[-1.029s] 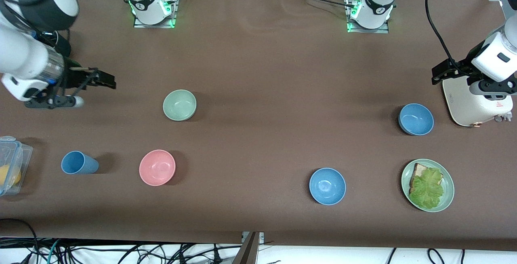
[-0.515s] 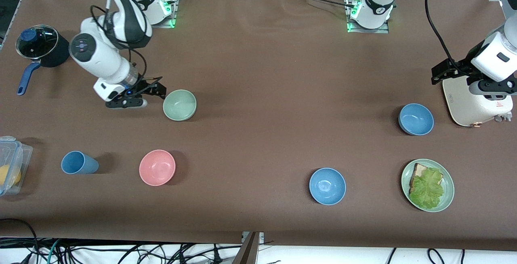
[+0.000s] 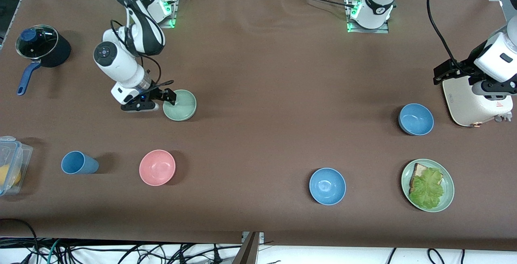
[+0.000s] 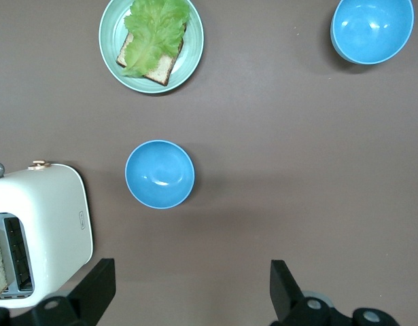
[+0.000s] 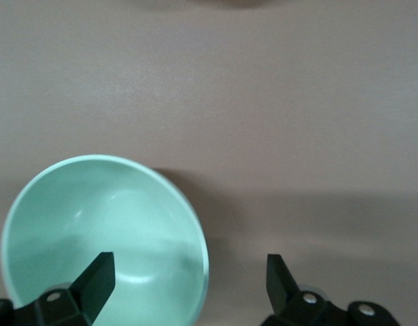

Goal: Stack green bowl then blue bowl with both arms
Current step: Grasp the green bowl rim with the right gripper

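Reaching: first step in hand, judged as the right arm's approach to the small, round, matte sage-green bowl [image 3: 180, 105]; nothing stacked yet.
Right gripper [image 3: 169, 96]: stood at the green bowl's rim on the side toward the right arm's end of the table; fingers spread wide, one over the bowl's inside and the other outside the wall in the right wrist view, rim [image 5: 195, 238] between them, not yet clamped.
Green bowl: sat upright on the brown table [image 3: 262, 74], farther from the front camera than the round pink bowl [image 3: 157, 167].
Left gripper [image 4: 188, 288]: waited high over the white toaster [image 3: 468, 102] at the left arm's end; fingers wide apart, holding nothing.
Blue bowls: two plain round medium-blue bowls; one [image 3: 416, 119] just beside the toaster, the other [image 3: 327, 186] nearer the front camera, beside the green plate with bread and lettuce [image 3: 428, 185].
Next move: likely called for lowering a little, closing on the rim, then lifting without tipping the bowl.
Change: half a second earlier, right gripper lay just short of the bowl, apart from the rim; since then, moved in over it. Bowls and left arm unmoved.
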Controlling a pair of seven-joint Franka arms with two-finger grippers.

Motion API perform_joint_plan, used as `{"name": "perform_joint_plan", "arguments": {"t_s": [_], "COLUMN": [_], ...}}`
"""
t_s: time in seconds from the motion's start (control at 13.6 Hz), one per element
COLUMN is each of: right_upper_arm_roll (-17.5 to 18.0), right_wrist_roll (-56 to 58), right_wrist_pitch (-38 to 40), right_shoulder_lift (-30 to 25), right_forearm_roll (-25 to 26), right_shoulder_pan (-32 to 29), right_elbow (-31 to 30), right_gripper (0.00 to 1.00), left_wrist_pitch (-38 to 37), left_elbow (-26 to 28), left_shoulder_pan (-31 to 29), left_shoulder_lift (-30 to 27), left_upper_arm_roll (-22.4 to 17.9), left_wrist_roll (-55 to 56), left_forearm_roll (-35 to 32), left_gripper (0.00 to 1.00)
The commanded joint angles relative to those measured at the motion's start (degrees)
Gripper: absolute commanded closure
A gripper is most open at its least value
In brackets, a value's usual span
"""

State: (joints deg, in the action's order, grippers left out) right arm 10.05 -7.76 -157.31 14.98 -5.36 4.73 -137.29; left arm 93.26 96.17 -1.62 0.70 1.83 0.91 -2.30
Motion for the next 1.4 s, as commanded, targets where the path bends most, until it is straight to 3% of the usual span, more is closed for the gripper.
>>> {"name": "perform_joint_plan", "arguments": {"t_s": [0.0,0.07,0.22,0.37,0.66,0.88,1.03,1.32], "right_upper_arm_roll": [0.2,0.2,0.2,0.2,0.4,4.9,7.0,6.6], "right_wrist_roll": [-1.5,-2.0,-1.8,-2.1,-5.1,-6.0,-7.1,-27.9], "right_wrist_pitch": [-3.2,-2.9,-2.7,-2.5,-1.1,2.1,6.5,11.3], "right_shoulder_lift": [2.4,2.4,2.3,2.3,2.2,1.5,2.3,13.3], "right_forearm_roll": [-0.8,-0.8,-0.8,-0.8,-0.6,-0.6,-0.6,1.6], "right_shoulder_pan": [0.5,0.5,0.5,0.5,0.7,1.3,4.4,18.8], "right_elbow": [0.0,-0.1,0.0,0.1,1.5,4.8,10.7,28.8], "right_gripper": [0.05,0.19,0.66,1.00,1.00,1.00,1.00,1.00], "left_wrist_pitch": [-1.3,-1.3,-1.3,-1.5,-1.4,-1.5,-1.5,-1.5], "left_elbow": [-1.7,-1.7,-1.7,-1.6,-1.7,-1.7,-1.7,-1.7], "left_shoulder_pan": [-0.3,-0.2,-0.2,-0.3,-0.2,-0.2,-0.2,-0.3], "left_shoulder_lift": [0.7,0.7,0.7,0.7,0.7,0.7,0.7,0.7], "left_upper_arm_roll": [0.2,0.2,0.3,0.3,0.5,0.5,0.5,0.2], "left_wrist_roll": [-0.6,-0.5,-0.6,-0.6,-0.6,-0.8,-0.7,-0.9], "left_forearm_roll": [-0.3,-0.3,-0.3,-0.3,-0.3,-0.3,-0.3,-0.3], "left_gripper": [0.00,0.00,0.00,0.00,0.00,0.00,0.00,0.00]}}
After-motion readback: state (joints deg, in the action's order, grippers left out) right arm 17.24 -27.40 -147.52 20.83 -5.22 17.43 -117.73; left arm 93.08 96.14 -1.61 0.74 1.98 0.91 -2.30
